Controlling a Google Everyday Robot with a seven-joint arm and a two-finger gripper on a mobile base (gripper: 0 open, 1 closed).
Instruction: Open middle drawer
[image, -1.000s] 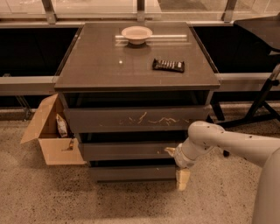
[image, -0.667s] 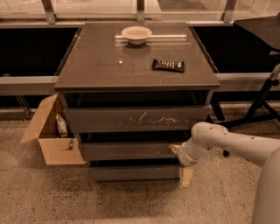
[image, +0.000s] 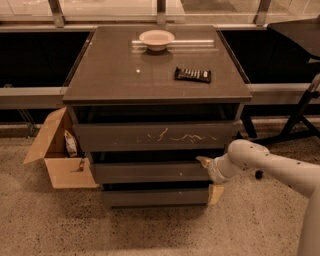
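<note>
We are looking at a dark drawer cabinet that is serving as a desk (image: 115, 80), with three fronts stacked under its top. The middle drawer (image: 150, 172) is sitting between the taller top drawer (image: 125, 136), which is carrying pale scratch marks, and the shorter bottom drawer (image: 155, 196). A dark gap is showing above its plain front, but we cannot tell how far it is standing out. The white arm (image: 272, 167) is reaching in from the right, and the tool (image: 210, 177) is staying at the right end of the middle drawer. The tool is spread: its upper fingertip (image: 203, 161) is lying at the top right corner of the middle drawer's front, and the lower fingertip (image: 216, 193) is hanging beside the right end of the bottom drawer. We cannot tell if the tips are really touching the fronts. On the desk a pale bowl (image: 156, 39) is standing near the back edge, and a dark flat packet (image: 192, 74) is lying to the right of the middle. An open cardboard box (image: 55, 155) is resting on the speckled floor (image: 50, 220) just beside the cabinet's left side.
</note>
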